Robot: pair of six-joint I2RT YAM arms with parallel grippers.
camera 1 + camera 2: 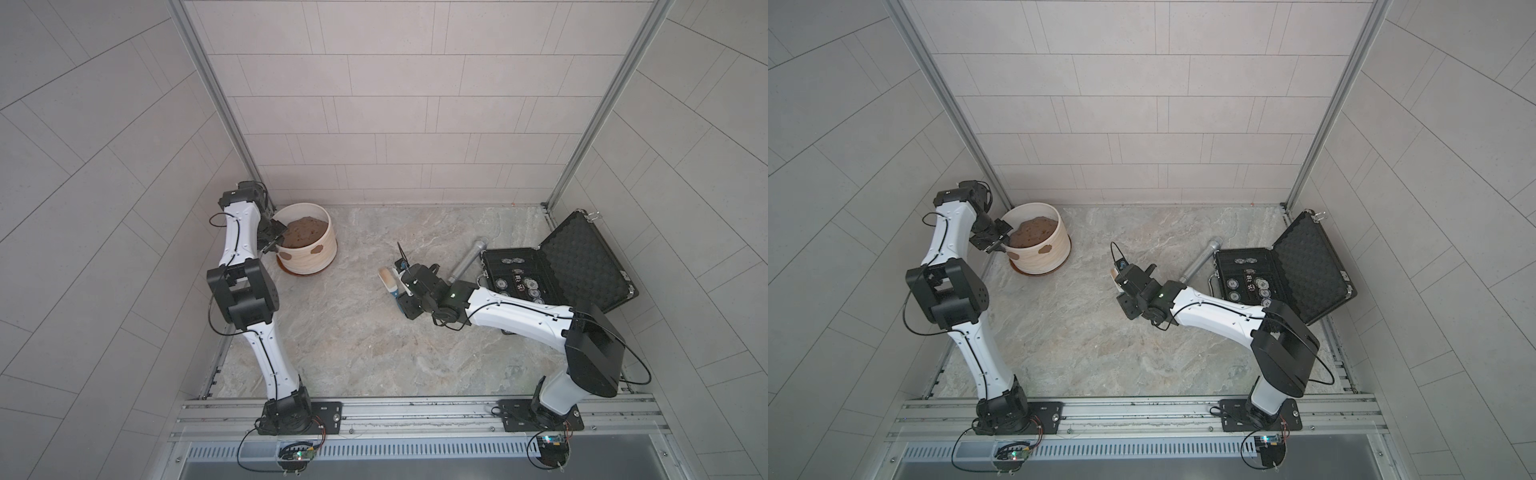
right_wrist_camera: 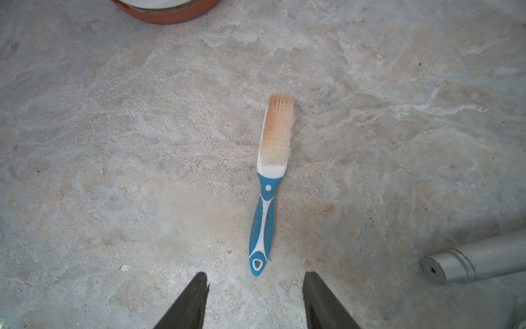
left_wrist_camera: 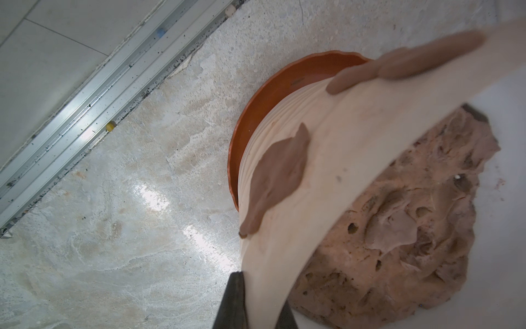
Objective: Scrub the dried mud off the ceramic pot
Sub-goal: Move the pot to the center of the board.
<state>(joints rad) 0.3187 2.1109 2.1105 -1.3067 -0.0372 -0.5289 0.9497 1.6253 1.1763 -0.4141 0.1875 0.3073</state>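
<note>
At the far left corner of the table [image 1: 374,332], the left gripper [image 1: 276,242] is clamping on the rim of the ceramic pot [image 1: 305,262], while the right gripper [image 2: 255,277] is hanging half open and empty over the brush [image 2: 266,205]. I think it should be lowering straight, one jaw each side of the blue handle, before closing. Only the left wrist view is showing the dried mud [image 3: 276,176] close up on the outer wall, and only the right wrist view is showing the brush whole.

The ceramic pot [image 1: 1034,261] stands at ten o'clock on the table [image 1: 1100,340], the left gripper [image 1: 1001,244] on its rim at nine o'clock, dried mud [image 1: 1045,249] on its six o'clock wall.
</note>
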